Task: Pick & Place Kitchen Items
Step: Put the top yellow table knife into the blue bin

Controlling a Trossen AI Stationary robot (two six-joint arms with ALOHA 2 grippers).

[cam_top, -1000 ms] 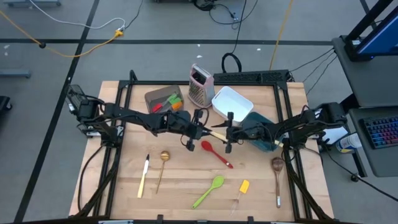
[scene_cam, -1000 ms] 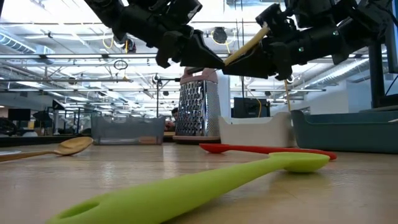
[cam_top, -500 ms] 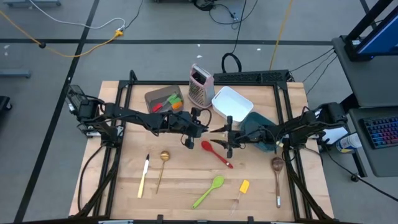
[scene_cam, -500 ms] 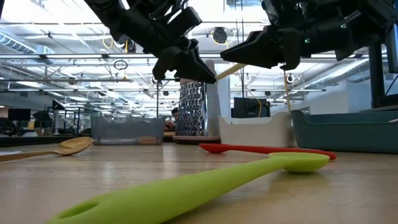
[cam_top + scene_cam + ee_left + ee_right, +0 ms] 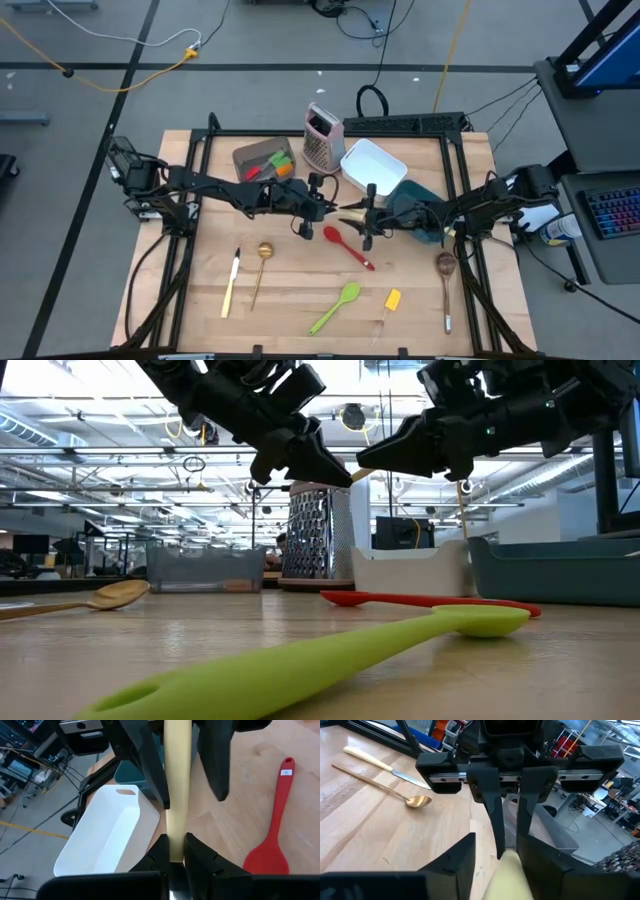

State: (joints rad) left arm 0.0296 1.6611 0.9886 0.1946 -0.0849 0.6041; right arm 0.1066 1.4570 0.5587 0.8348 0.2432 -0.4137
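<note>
A cream-handled knife [image 5: 349,209] is held in the air between my two grippers, above the table's middle. My left gripper [image 5: 325,207] is shut on it. My right gripper [image 5: 363,214] faces it from the table's right. It is open, with one finger [image 5: 147,765] close on one side of the cream handle [image 5: 176,780] and the other [image 5: 215,765] standing apart. The blade is hidden. On the table lie a red spoon [image 5: 348,247], a green spoon [image 5: 336,306], a yellow spatula [image 5: 392,300], a wooden spoon [image 5: 446,272], a gold spoon [image 5: 262,262] and another cream knife [image 5: 232,280]. My left gripper pinches the cream handle's near end [image 5: 175,842] between its two fingers [image 5: 159,851]. The fingers slant down from the table's left and lie along the handle. The knife is lifted clear and sticks out about level toward my right gripper [image 5: 378,455].
At the back stand a grey container [image 5: 262,160] with red, green and orange utensils, a metal grater [image 5: 322,137], a white container [image 5: 372,165] and a teal container [image 5: 420,205] under the right arm. Bare wood lies at the near left and far right.
The knife handle slanted up toward the right gripper a second ago. It now lies about level between the two grippers. My right gripper has hardly moved toward the left gripper, but less of the handle shows between them.
</note>
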